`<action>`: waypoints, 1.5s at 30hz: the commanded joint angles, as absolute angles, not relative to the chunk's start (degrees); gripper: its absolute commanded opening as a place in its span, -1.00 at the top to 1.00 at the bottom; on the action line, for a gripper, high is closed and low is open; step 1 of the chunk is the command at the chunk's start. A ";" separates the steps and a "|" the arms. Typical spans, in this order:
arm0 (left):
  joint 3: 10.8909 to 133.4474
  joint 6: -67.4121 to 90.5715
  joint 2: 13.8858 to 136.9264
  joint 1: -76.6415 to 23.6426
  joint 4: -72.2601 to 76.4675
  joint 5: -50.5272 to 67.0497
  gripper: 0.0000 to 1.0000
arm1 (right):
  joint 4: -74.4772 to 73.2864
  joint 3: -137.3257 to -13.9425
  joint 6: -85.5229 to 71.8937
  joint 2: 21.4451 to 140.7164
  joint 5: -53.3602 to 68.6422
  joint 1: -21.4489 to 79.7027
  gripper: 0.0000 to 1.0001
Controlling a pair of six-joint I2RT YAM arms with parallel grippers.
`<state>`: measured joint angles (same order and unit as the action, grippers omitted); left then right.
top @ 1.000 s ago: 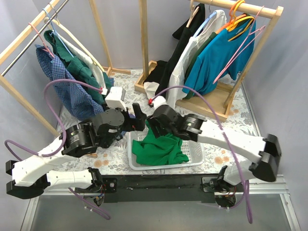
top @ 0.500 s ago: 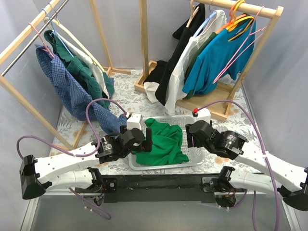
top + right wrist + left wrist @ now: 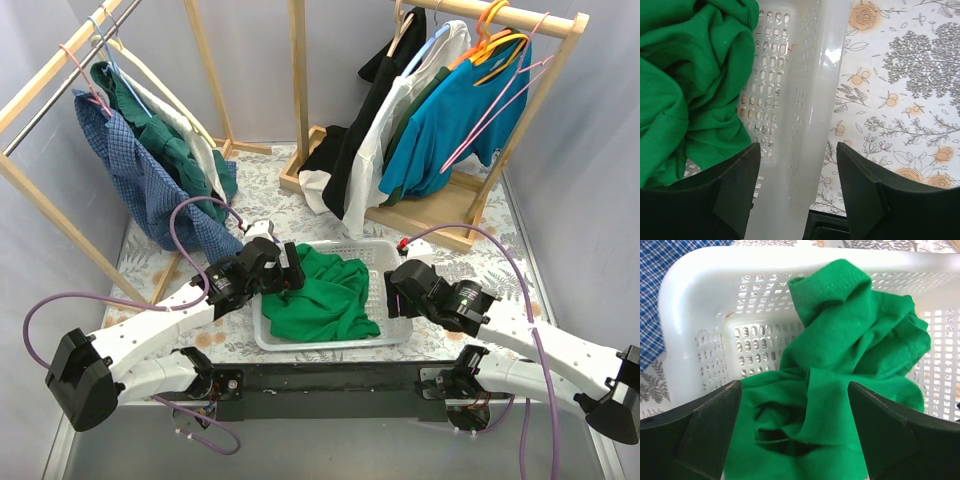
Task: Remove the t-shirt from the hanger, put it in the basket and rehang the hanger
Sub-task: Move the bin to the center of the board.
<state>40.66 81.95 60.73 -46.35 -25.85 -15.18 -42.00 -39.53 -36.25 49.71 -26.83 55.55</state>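
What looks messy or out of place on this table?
The green t-shirt lies crumpled in the white basket rather than folded. On the right rack, an empty pink hanger dangles slanted across the teal shirt. Nothing looks spilled or broken.

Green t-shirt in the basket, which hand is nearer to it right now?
Left. The left hand hangs open directly over the green t-shirt; the right hand sits over the basket's right wall, beside the shirt.
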 commanded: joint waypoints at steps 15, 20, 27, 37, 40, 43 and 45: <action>46.66 66.80 71.97 -20.05 -21.18 -5.98 -0.75 | -21.89 -53.51 -25.40 72.85 -13.99 55.28 -0.38; 52.37 63.64 76.11 -16.00 -20.65 -5.98 -0.75 | -18.02 -60.28 -23.73 80.68 -10.47 55.28 -0.36; 53.89 59.95 73.57 -14.94 -21.27 2.17 -0.75 | -16.70 -61.00 -23.55 81.65 -9.49 55.46 -0.35; 46.59 55.90 60.39 -15.21 -21.88 11.86 -0.75 | -20.21 -58.53 -25.40 75.94 -14.94 55.46 -0.34; 45.88 55.37 58.63 -15.29 -22.59 14.23 -0.73 | -22.31 -58.88 -26.01 74.71 -16.96 55.46 -0.35; 45.88 55.37 57.57 -15.38 -22.67 16.61 -0.72 | -23.55 -58.80 -26.28 73.31 -18.37 55.37 -0.35; 46.14 55.63 56.96 -15.55 -22.41 17.48 -0.72 | -23.82 -58.36 -26.37 72.69 -18.54 55.46 -0.35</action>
<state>46.30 56.47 59.18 -15.35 -22.33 13.41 -22.28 -58.61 -25.54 75.11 -15.66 55.24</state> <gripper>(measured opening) 0.862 0.675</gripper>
